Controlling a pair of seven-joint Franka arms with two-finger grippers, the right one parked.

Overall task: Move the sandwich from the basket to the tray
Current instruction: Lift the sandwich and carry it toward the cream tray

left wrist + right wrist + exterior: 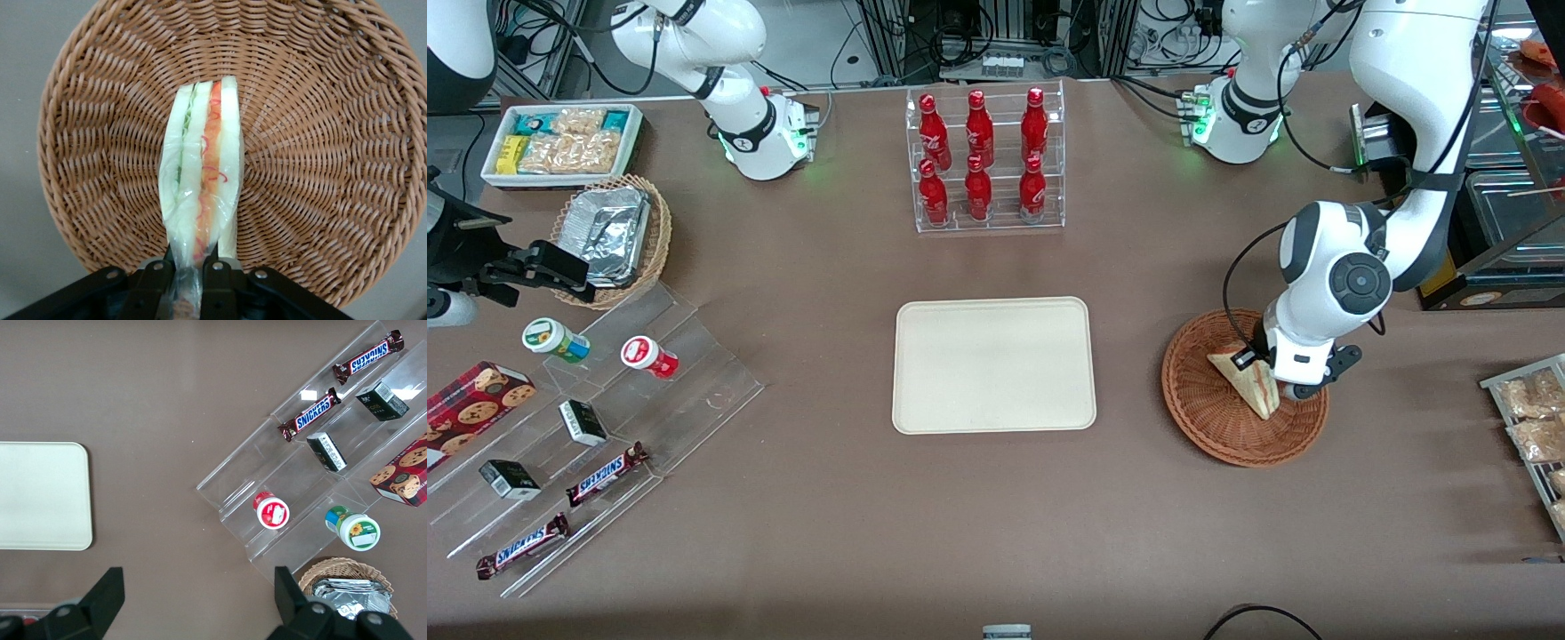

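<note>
My gripper (189, 277) is down in the basket (1209, 418), well in from the tabletop's edges, to the right of the tray, and its two fingers are clamped on the sandwich (1249, 378). In the wrist view the fingertips (217, 273) pinch the wrapped wedge at one narrow end, one on each bread face, so the squeeze goes through the flat slices and not along the filling. That seems the sensible hold: the red and green layers stay sandwiched and are not pushed out at the cut edge.

The sandwich stands on its edge in the basket, its cut side up toward my wrist camera, with the clear wrapper bunched between my fingers. From the front it leans across the basket floor, its point toward the rim nearest the front camera. I cannot tell whether it rests on the wicker or is already just clear of it.

The tray (925, 391) lies flat in the middle of the tabletop, well apart from the basket, with nothing on it. It sits between the basket and the clear stepped rack (694, 373) of snacks, and nearer the front camera than the bottle stand (987, 160).

I judge that the grasp is made and the carry is not yet begun. The next move calls for a lift straight up over the low rim before going sideways toward the tray. The risk is the slippery wrapper: held at one end, the wedge could swing or slide out.
</note>
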